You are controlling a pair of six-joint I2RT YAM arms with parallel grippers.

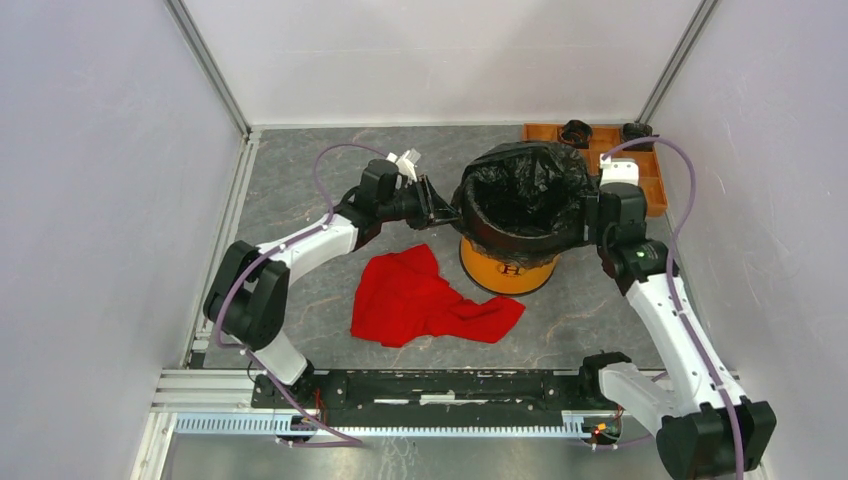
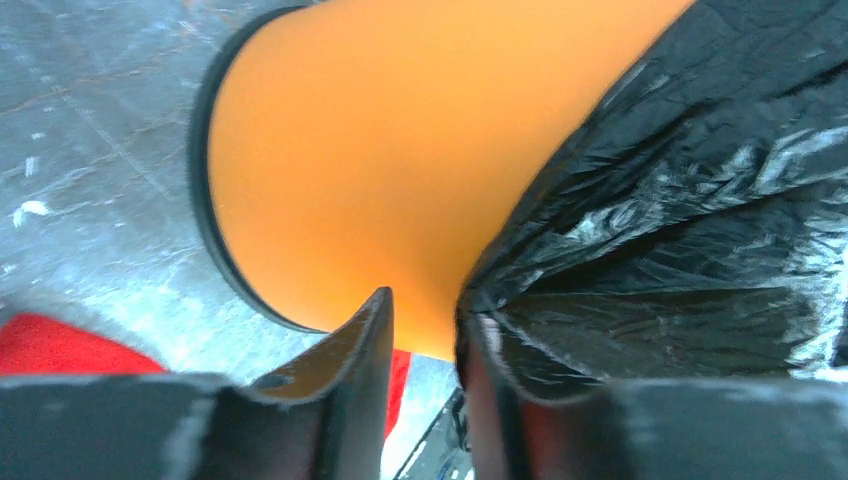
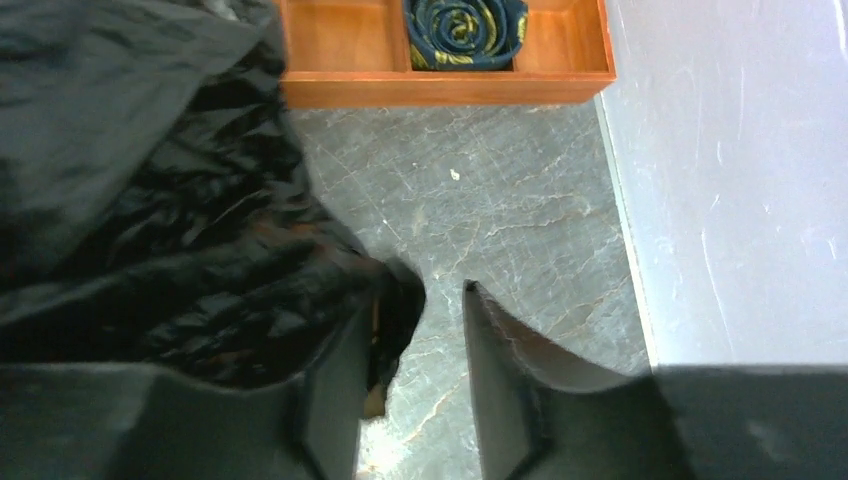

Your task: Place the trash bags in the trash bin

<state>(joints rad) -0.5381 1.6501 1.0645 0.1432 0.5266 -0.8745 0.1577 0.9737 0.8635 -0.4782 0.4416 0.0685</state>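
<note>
**Bag and bin.** The bin (image 1: pixel 503 272) stands upright on the table (image 1: pixel 300 180), right of centre. The bag (image 1: pixel 560 168) sits in it with its mouth open. Its edge is turned out over the rim and hangs down the upper outer wall, and the orange lower wall shows below.

**Left gripper** (image 2: pixel 425 310). Positioned at the bin's left side, level with the overhanging plastic. The jaws stand a narrow gap apart. Bin wall shows through the gap, with nothing between the fingers. The bag's hem lies against one finger (image 2: pixel 485 385).

**Right gripper** (image 3: pixel 430 300). Positioned at the bin's right side. The jaws are apart by a narrow gap, and bare table shows between them. Bag folds cover one finger; the other finger (image 3: pixel 505 380) is free.

**Surroundings.** A red cloth (image 1: pixel 420 300) lies crumpled just beside the bin's base on the near left. A tray (image 1: pixel 650 190) sits at the far right corner with a dark roll (image 3: pixel 465 30) in one compartment.
</note>
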